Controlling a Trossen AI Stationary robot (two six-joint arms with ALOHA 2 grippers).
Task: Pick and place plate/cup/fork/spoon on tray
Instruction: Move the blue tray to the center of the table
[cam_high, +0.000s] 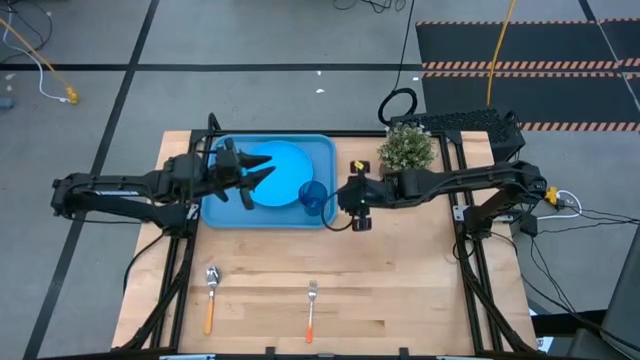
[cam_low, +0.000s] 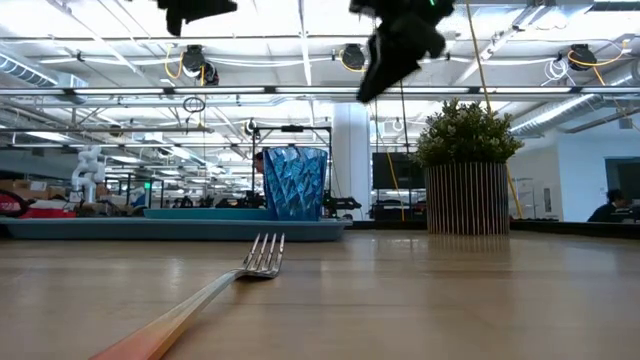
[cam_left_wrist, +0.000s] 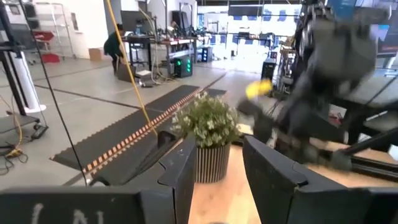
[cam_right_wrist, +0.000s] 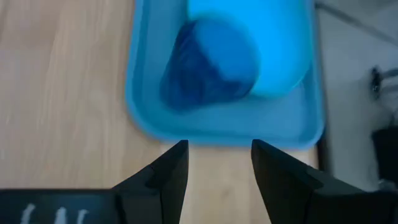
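From above, the plate and cup sat in the tray near the table's back edge, with the spoon and fork near its front edge. The wrist views showed the fingers: the left end effector and the right end effector were both open and empty. The level view showed the cup standing upright.

Robotics lab/workshop: ceiling pipes, cable mats, equipment benches w/ gear.

Bright, even light pours from long ceiling strip lamps across the low view. The small darker-blue translucent tumbler smears soft from the right wrist, and the dark opposite arm looks blurred, perhaps mid-motion.
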